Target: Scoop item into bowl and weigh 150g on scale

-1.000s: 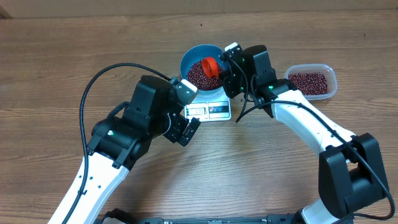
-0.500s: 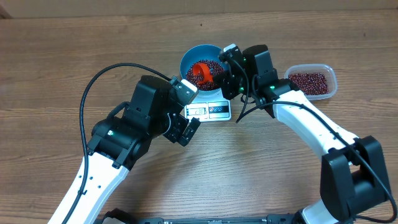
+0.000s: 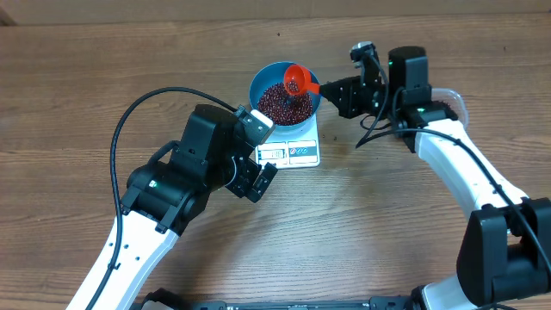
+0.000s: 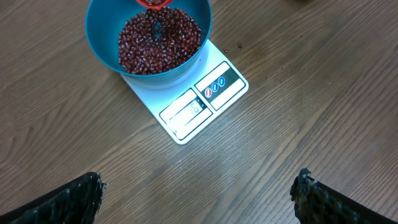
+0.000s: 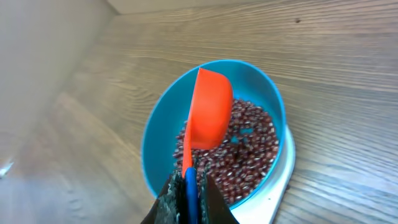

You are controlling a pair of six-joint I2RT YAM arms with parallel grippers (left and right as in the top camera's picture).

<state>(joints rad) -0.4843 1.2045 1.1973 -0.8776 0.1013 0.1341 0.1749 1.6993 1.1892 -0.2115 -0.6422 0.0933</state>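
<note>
Nothing really readable here, tbh. The scale (image 4: 198,99) has a little display (image 4: 188,112), but the digits are too small and washed out to make out. The buttons (image 4: 217,84) next to it just show tiny round icons, no words.

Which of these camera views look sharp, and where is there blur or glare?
Overhead: even light, sharp, only soft shadows on the table. Left wrist: beans and scale crisp, but the display is too small to read. Right wrist: scoop fairly clear, the left edge of the picture a pale blur.
</note>
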